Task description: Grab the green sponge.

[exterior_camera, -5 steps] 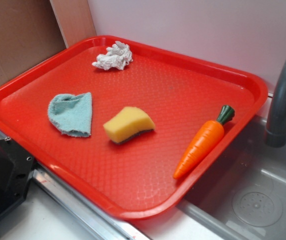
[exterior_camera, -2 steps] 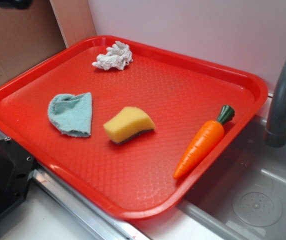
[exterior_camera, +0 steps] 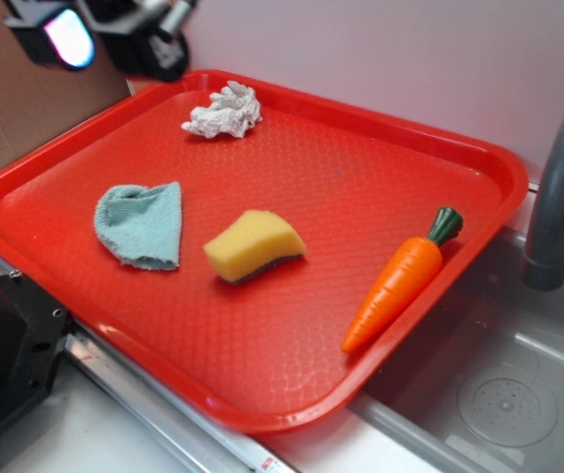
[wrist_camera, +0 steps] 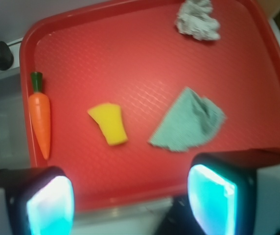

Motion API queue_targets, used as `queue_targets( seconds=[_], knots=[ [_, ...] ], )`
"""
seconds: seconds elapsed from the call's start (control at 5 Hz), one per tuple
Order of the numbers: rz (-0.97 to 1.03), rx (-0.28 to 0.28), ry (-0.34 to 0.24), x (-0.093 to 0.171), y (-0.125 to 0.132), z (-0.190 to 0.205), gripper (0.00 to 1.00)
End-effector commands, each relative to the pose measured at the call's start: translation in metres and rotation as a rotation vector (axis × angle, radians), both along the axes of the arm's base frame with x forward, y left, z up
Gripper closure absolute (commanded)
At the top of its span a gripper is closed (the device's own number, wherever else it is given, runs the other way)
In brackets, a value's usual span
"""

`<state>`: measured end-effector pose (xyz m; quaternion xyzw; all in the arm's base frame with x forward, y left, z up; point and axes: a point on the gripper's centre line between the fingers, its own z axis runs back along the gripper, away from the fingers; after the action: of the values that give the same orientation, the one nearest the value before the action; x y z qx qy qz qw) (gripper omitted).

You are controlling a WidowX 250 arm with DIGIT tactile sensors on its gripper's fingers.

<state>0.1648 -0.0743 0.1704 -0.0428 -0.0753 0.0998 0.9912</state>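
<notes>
Hovering high over the far-left corner of the red tray (exterior_camera: 479, 158), the gripper (exterior_camera: 100, 34) shows only partly in the exterior view, one glowing pad and dark housing, well apart from everything below; from here I cannot tell how wide its jaws stand. The green sponge (exterior_camera: 254, 246) lies near the tray's middle, yellow foam up, its thin dark scouring layer showing along the lower edge. The teal cloth (exterior_camera: 142, 225) lies just beside it to the left, not touching; the toy carrot (exterior_camera: 400, 279) rests near the right rim, the white rag (exterior_camera: 224, 111) at the far rim. A grey faucet (exterior_camera: 558, 187) stands over the sink (exterior_camera: 499, 384) at right. Wrist view: looking straight down, both gripper (wrist_camera: 130, 200) pads sit spread wide with nothing between them, so the gripper is open and empty. The green sponge (wrist_camera: 108, 123) appears as a plain yellow wedge between carrot and cloth; the green layer is hidden here, visible only in the exterior view. Judgement: light, soft, compressible foam, not fragile; take hold across the two long flanks at mid-length, closing gently.
</notes>
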Motion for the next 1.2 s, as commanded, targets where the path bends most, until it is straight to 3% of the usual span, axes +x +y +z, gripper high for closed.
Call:
queue_targets(
  seconds=[0.0,0.4,0.8,1.0],
  knots=[
    [0.036,0.029,-0.020,0.035,-0.019,-0.042,0.00],
    [-0.015,0.054,0.043,0.049,-0.030,-0.102,0.00],
    [-0.029,0.103,0.128,0.039,-0.026,-0.141,0.00],
    [-0.026,0.091,0.149,0.038,-0.020,-0.150,0.00]
  ],
)
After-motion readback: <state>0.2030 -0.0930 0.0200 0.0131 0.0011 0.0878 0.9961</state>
